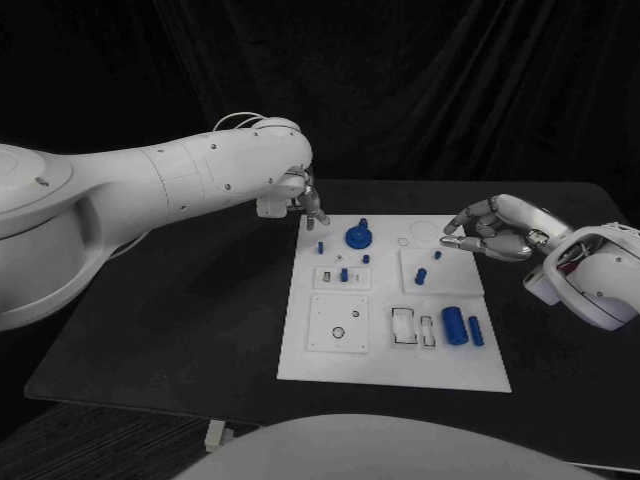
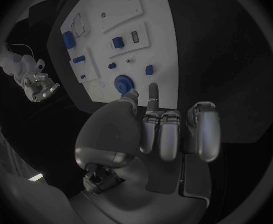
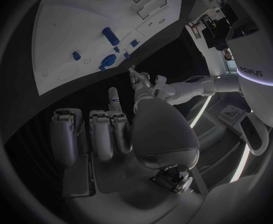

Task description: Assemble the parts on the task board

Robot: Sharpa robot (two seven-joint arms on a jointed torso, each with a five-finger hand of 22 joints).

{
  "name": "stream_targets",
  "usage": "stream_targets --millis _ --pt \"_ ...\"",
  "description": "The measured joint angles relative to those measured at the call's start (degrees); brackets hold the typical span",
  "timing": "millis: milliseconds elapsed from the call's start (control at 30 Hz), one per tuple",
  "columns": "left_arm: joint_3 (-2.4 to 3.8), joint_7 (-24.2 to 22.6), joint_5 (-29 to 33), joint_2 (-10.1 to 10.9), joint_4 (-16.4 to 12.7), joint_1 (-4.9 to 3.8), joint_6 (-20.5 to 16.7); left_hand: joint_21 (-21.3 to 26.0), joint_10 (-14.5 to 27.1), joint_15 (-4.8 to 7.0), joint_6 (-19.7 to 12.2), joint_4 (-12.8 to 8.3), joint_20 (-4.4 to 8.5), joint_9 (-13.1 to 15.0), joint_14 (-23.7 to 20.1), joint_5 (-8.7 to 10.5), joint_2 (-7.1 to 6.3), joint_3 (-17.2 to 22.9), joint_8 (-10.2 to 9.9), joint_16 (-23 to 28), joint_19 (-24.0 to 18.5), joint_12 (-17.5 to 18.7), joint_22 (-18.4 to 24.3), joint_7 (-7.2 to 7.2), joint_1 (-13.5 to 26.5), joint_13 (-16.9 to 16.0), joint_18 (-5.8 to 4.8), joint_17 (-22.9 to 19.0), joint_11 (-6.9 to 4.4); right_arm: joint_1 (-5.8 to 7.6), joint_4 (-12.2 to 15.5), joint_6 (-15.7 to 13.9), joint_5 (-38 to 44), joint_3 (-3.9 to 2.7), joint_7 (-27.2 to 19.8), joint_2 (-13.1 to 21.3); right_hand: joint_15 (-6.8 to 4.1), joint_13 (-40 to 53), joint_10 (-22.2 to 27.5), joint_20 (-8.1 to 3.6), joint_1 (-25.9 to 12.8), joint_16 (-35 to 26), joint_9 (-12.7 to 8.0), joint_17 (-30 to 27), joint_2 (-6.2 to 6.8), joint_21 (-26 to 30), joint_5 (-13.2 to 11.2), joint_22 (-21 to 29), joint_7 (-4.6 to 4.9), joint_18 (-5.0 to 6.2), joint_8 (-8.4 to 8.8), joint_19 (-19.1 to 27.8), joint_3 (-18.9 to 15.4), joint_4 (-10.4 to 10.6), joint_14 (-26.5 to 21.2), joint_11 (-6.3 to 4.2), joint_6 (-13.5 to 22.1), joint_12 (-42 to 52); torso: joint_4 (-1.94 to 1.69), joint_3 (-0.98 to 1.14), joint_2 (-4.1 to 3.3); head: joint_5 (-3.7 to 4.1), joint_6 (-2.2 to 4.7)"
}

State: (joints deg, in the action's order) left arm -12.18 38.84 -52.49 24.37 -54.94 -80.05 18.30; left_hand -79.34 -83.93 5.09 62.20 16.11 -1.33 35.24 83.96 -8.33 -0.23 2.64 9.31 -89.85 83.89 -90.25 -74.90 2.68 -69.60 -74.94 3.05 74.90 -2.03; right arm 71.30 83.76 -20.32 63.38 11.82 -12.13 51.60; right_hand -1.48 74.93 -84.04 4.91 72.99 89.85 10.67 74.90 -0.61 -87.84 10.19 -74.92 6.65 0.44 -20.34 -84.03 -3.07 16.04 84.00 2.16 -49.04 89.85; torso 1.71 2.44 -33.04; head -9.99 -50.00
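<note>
The white task board (image 1: 392, 345) lies mid-table, also in the left wrist view (image 2: 158, 40) and the right wrist view (image 3: 61, 40). On it stand a round blue knob (image 1: 359, 237) (image 2: 123, 83) (image 3: 108, 60), several small blue pegs (image 1: 420, 275), and two blue cylinders (image 1: 464, 328) that lie near its right edge. My left hand (image 1: 303, 200) (image 2: 167, 129) hovers at the board's far left corner with its fingers curled in, one finger pointing out, and nothing in it. My right hand (image 1: 493, 230) (image 3: 124, 129) hangs over the far right corner, fingers curled, thumb near a fingertip, with no part seen in it.
The board carries raised white plates with holes and slots (image 1: 339, 323). Black table (image 1: 176, 320) surrounds it, with bare room at the left and front. My left forearm (image 1: 162, 185) crosses the table's far left side. A dark curtain hangs behind.
</note>
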Motion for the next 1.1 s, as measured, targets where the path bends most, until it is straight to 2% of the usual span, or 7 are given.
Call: stream_targets --millis 200,333,667,867,1100 --pt "0.01 -0.2 -0.1 -1.3 1.8 1.3 1.2 0.0 -0.1 -0.09 -0.3 -0.3 0.0 -0.6 0.1 -0.31 0.29 0.3 -0.4 0.0 0.0 0.0 0.0 0.29 -0.4 0.0 0.0 0.0 0.13 0.0 0.0 0.0 0.0 0.0 0.0 -0.1 0.0 0.0 0.0 0.0 0.0 0.0 0.0 0.0 0.0 0.0 0.0 0.0 0.0 0.0 0.0 0.0 0.0 0.0 0.0 0.0 0.0 0.0 0.0 -0.01 -0.01 0.06 0.0" --pt "0.01 -0.5 -0.1 -1.9 2.6 1.82 1.5 0.0 -0.2 -0.09 -0.3 -0.3 0.0 -0.9 0.1 -0.72 0.06 0.3 -0.7 0.0 0.0 0.0 0.0 0.29 -0.6 0.0 0.0 0.0 0.2 0.0 0.0 0.1 0.0 -0.01 0.0 -0.1 0.0 0.0 0.0 0.0 0.0 0.0 0.0 0.0 0.0 0.0 0.0 0.0 0.0 0.0 0.0 0.0 0.0 0.0 0.0 0.0 0.0 0.0 0.03 0.0 -0.02 0.07 0.0" --pt "0.02 -1.4 -0.2 -2.8 3.7 2.43 1.5 0.0 -0.2 -0.09 -0.3 -0.8 0.0 -1.3 0.1 -1.85 0.15 0.5 -0.9 0.0 0.0 0.0 0.0 0.29 -1.2 0.0 0.0 0.0 0.2 0.0 0.0 0.1 0.0 -0.01 0.0 0.0 0.0 0.0 0.0 0.0 0.0 0.0 -0.1 0.0 0.0 0.0 0.4 0.0 0.0 0.0 0.21 0.0 -0.2 0.2 0.0 0.0 0.0 0.0 0.07 0.03 0.04 0.02 -0.01" --pt "0.02 -1.5 -0.2 -3.2 4.1 2.81 1.5 0.2 -0.2 -0.09 -0.3 -1.1 -0.21 -1.7 0.1 -3.3 0.33 0.8 -1.1 0.0 -0.2 0.0 0.0 0.29 -2.0 0.0 0.0 0.0 0.2 0.0 0.0 0.2 0.0 0.0 0.0 -0.1 0.0 0.0 0.0 0.0 0.0 0.0 -0.1 0.0 0.0 0.0 0.4 0.0 0.0 0.0 0.21 0.0 -0.2 0.2 0.0 0.0 0.0 0.0 0.08 0.03 0.05 -0.02 -0.01" --pt "0.02 -1.5 -0.2 -3.4 4.6 3.15 1.6 0.2 -0.2 -0.09 -0.3 -1.1 -0.21 -1.8 0.1 -3.31 0.33 0.8 -1.1 0.0 -0.2 0.0 0.0 0.29 -2.0 0.0 0.0 0.0 0.2 0.0 0.0 0.2 0.0 0.0 0.0 -0.1 0.0 0.0 0.0 0.0 0.0 0.0 0.0 0.0 0.0 0.0 0.4 0.0 0.0 0.0 0.21 0.0 -0.2 0.2 0.0 0.0 0.0 0.0 0.07 0.06 0.08 -0.04 -0.01"
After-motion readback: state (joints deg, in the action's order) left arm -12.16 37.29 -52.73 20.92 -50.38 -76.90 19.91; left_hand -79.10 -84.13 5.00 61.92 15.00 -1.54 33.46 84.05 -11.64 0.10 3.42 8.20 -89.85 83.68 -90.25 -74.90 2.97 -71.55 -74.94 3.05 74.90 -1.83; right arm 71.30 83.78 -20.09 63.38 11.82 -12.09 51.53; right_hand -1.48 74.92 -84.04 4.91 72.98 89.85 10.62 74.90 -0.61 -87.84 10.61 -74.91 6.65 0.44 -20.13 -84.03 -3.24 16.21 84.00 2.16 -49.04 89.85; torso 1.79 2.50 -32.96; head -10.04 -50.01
